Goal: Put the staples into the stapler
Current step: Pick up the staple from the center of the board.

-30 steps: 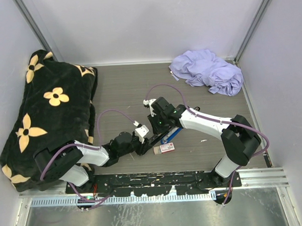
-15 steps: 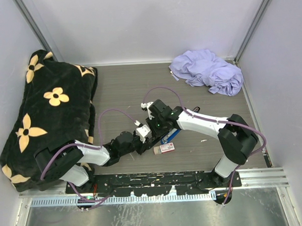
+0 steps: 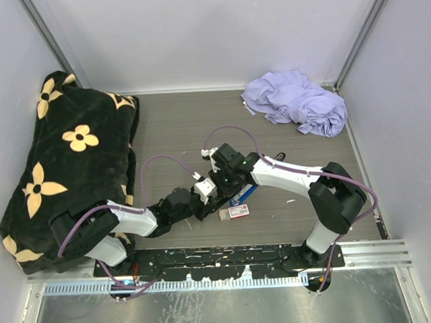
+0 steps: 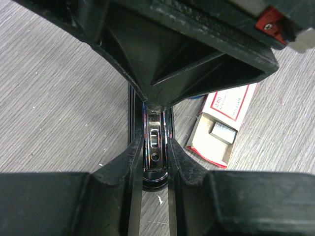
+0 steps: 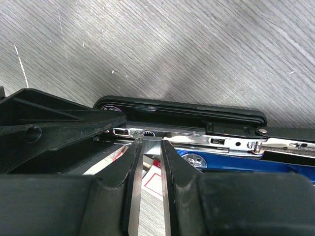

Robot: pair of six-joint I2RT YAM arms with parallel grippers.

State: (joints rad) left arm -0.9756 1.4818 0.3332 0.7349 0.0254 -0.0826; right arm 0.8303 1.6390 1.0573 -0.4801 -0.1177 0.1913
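Note:
A black stapler (image 4: 156, 169) lies opened on the table, its chrome magazine (image 5: 231, 141) bared. My left gripper (image 4: 155, 142) is shut on the magazine's sides near the front end. Between the tips of my right gripper (image 5: 151, 148) sits a short strip of staples (image 5: 151, 143), pinched and touching the magazine's front. The staples box (image 4: 219, 130) lies open just right of the stapler, with another strip (image 4: 224, 132) inside. From above, both grippers (image 3: 203, 199) (image 3: 218, 186) meet over the stapler, which they mostly hide.
The stapler's blue base (image 3: 245, 194) lies right beside its black top, against the staples box (image 3: 238, 212). A black flowered blanket (image 3: 67, 159) fills the left side. A lilac cloth (image 3: 298, 102) is bunched at the back right. Walls enclose the table.
My left jaws have closed in on the stapler's magazine. The right gripper has shifted a little left and down with its strip, onto the magazine.

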